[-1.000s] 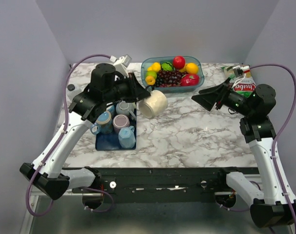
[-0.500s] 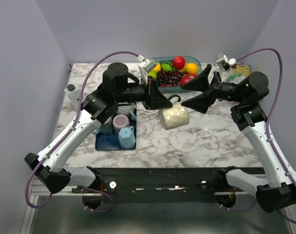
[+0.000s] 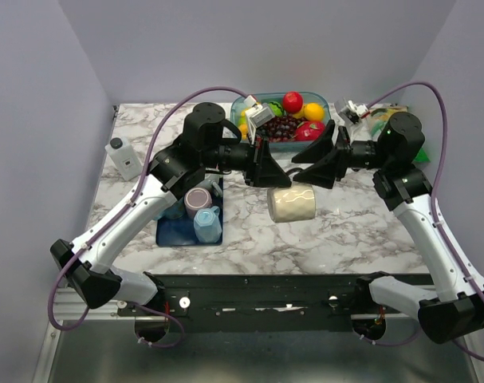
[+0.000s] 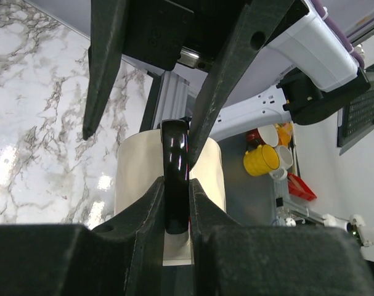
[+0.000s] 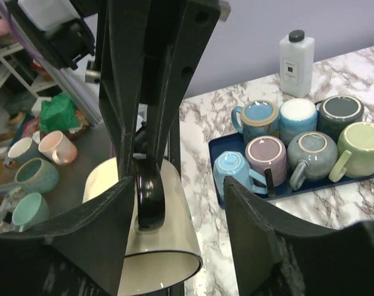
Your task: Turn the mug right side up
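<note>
The cream mug (image 3: 292,204) with a black handle lies on its side over the middle of the marble table, mouth toward the right arm. It does not touch the table. My left gripper (image 3: 275,177) is shut on the handle (image 4: 175,166), which stands between its fingers above the cream body (image 4: 137,172). My right gripper (image 3: 307,166) is open. In the right wrist view its fingers straddle the mug (image 5: 180,225), and the handle (image 5: 148,197) is close beside its left finger (image 5: 94,234).
A blue tray (image 3: 171,233) with several upside-down mugs sits at the left, also in the right wrist view (image 5: 215,148). A fruit bowl (image 3: 323,104) stands at the back. A white bottle (image 3: 123,158) is far left, and a package (image 3: 377,121) back right.
My left gripper has carried the mug from beside the tray to the table's middle and raised it a little. My right gripper has swung left and now straddles the mug.
</note>
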You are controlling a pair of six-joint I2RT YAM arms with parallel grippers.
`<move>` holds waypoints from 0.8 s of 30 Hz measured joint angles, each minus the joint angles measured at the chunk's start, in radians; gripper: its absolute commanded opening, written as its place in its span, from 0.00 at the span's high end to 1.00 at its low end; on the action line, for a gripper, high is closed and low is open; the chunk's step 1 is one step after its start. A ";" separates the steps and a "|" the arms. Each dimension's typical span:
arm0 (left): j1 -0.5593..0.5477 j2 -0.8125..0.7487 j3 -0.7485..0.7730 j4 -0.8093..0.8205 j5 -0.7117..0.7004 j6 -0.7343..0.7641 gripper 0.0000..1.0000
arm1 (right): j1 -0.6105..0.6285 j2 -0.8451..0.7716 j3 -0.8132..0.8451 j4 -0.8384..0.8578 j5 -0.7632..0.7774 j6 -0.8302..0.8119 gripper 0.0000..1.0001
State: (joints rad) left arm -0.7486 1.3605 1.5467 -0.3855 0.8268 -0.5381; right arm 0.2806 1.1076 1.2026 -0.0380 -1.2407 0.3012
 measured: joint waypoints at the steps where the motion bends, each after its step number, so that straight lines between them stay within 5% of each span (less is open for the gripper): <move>1: 0.000 0.002 0.001 -0.001 0.001 0.002 1.00 | 0.000 0.000 0.000 -0.023 -0.008 -0.017 0.36; 14: 0.000 0.016 0.016 -0.011 0.027 0.018 1.00 | 0.002 -0.015 0.000 -0.132 -0.071 -0.105 0.53; 18: -0.005 0.029 0.016 0.008 0.041 0.008 1.00 | 0.009 -0.014 0.001 -0.141 -0.090 -0.114 0.96; 24: -0.006 0.035 0.016 0.023 0.072 0.002 1.00 | 0.007 -0.014 0.002 -0.150 -0.108 -0.116 0.99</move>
State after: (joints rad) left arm -0.7547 1.3952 1.5631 -0.3626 0.8993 -0.5362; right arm 0.2878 1.0935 1.2045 -0.1879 -1.3483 0.1852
